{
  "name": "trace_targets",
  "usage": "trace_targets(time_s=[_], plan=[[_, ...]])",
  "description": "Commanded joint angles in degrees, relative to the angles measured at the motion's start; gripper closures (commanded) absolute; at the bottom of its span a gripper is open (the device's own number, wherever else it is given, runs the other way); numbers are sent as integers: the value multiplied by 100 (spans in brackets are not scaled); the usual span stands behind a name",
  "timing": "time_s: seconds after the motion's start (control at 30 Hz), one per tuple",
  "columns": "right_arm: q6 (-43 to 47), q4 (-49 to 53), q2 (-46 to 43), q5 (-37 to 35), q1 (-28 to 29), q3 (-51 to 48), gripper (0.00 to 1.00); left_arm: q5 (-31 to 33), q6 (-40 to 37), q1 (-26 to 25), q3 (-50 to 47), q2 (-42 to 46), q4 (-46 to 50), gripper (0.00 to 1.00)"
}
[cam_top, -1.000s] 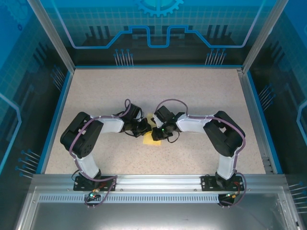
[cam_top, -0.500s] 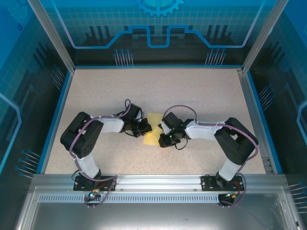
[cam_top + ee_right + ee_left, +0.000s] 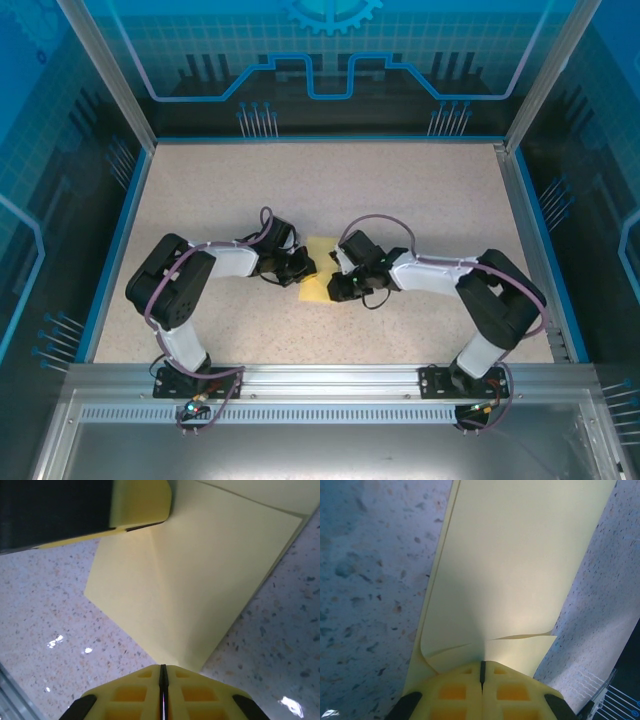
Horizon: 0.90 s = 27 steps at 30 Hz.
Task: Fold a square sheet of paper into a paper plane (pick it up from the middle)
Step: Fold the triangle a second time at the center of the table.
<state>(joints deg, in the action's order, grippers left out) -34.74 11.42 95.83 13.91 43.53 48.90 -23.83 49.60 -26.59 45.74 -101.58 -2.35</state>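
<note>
Pinching the left edge of the yellow paper (image 3: 318,262), the left gripper (image 3: 300,268) had its two fingers pressed fully together, with only a thin dark seam between the yellow pads in its own wrist view. The sheet buckled there into a small curl and a short ripple just beyond the fingertips. From the right wrist view, one of those pads (image 3: 140,505) lay over the paper's far-left corner, and the paper's edge ran into the seam. The right gripper (image 3: 335,287) was slightly open, its pads parted by a narrow gap. Its tips touched the paper's near pointed end, but it could not be told whether that point was caught between them or merely lay against them. The paper sat on the speckled table (image 3: 420,190), about midway between left and right and somewhat nearer the arms' bases than the far wall, directly between the two grippers. It was no flat square: it was folded into layers. A straight crease ran from the left gripper's pad down toward the right gripper's tips, and a triangular flap spread to the left of it. A second layer showed along the far-right edge. In the left wrist view it stretched away as a long, smooth panel with a doubled left edge.
</note>
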Motion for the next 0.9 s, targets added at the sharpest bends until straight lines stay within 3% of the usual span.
trace_targets(time_s=[0.0, 0.4, 0.53, 0.87], plan=[[0, 85, 282, -73, 73, 111, 90, 345, 7, -13, -241, -246, 535, 99], [29, 454, 422, -273, 68, 115, 90, -63, 7, -90, -148, 234, 371, 96], [20, 536, 475, -284, 67, 313, 90, -412, 346, -179, -378, 424, -205, 95], [27, 572, 489, -268, 67, 286, 90, -117, 699, -595, -486, 705, -279, 95]])
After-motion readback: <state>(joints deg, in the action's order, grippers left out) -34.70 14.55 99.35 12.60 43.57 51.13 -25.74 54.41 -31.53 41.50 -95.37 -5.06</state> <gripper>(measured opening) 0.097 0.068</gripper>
